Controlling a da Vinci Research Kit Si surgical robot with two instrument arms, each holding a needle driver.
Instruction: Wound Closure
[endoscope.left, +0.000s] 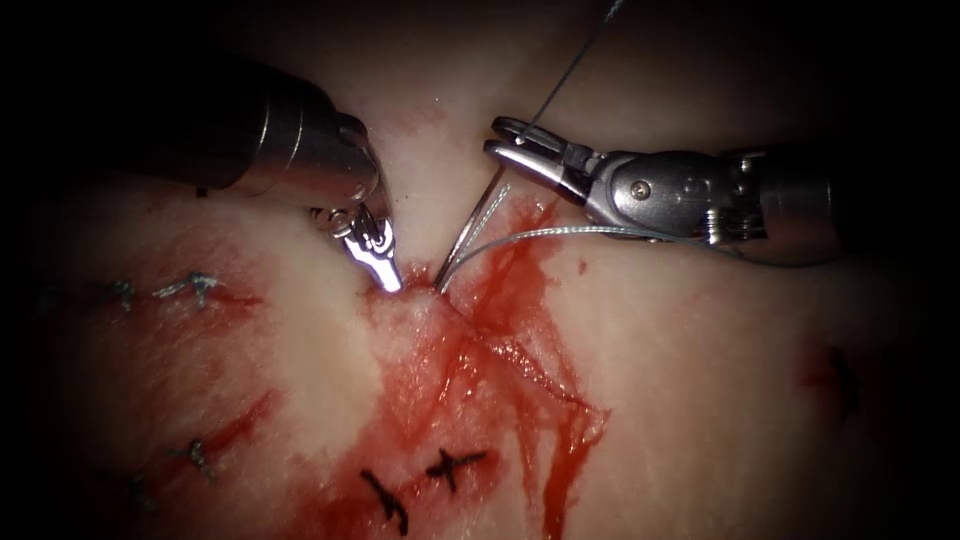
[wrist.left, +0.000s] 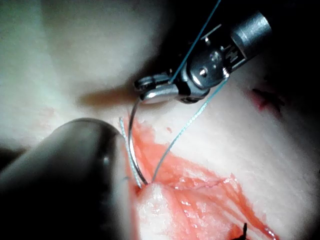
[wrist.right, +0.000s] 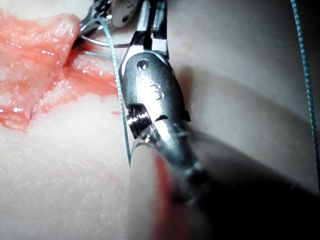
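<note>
Your needle is a thin curved steel arc standing steeply at the cut's upper end, just right of it. Its lower end is sunk in the tissue at about 7 o'clock from its upper end; that upper end meets the right tool, whose jaws are closed on it near the tail. The thread is pale and thin: one strand runs from the entry point toward 3 o'clock under the right tool, another rises toward 1 o'clock. The cut gapes, wet with red fluid. The left tool points to 5 o'clock, its tip on the tissue just left of the entry.
</note>
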